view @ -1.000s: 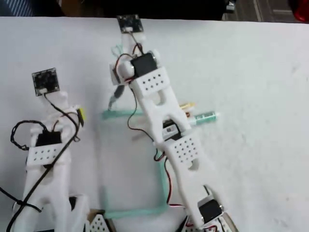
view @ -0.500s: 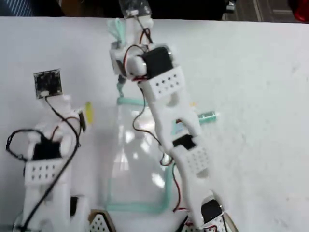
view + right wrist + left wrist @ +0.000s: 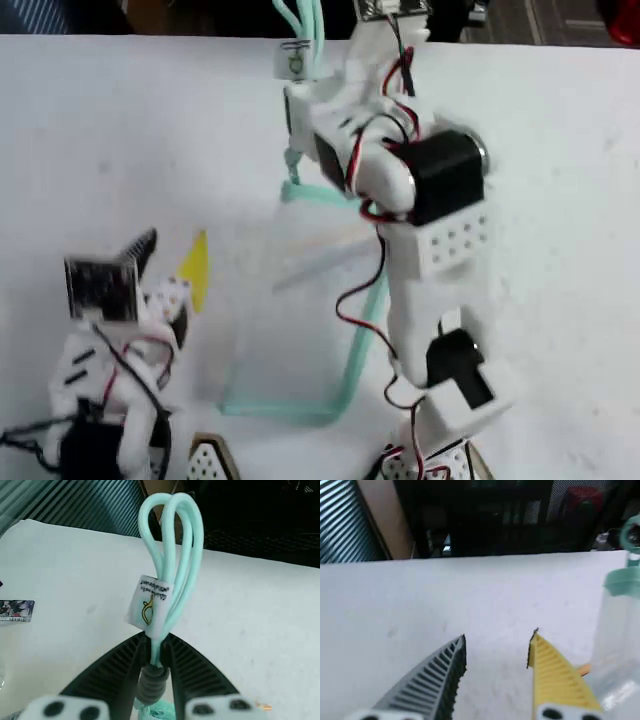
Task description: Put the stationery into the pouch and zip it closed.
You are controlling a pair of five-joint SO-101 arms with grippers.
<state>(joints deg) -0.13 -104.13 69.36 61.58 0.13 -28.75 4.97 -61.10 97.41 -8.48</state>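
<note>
A clear pouch [image 3: 300, 330] with mint trim lies on the white table, its far end raised. My right gripper [image 3: 300, 95] is shut on the pouch's mint pull cord [image 3: 172, 545], just under its white tag [image 3: 148, 605]; the cord's loop [image 3: 305, 30] stands up above the fingers. A pale, long item [image 3: 320, 262] shows faintly through the pouch wall. My left gripper [image 3: 168, 255] stands open left of the pouch, holding nothing. In the left wrist view the gripper [image 3: 498, 636] faces bare table, with the pouch [image 3: 615, 630] off to one side.
The white table [image 3: 560, 150] ends at a dark far edge just behind the raised cord. A small printed card [image 3: 15, 611] lies on the table. A short orange tip [image 3: 584, 669] shows beside the pouch. Free room lies at the right and far left.
My right arm rose and swung toward the far right, pulling the cord and the pouch's far end with it. My left arm drew back toward the near edge and tilted its gripper upward.
</note>
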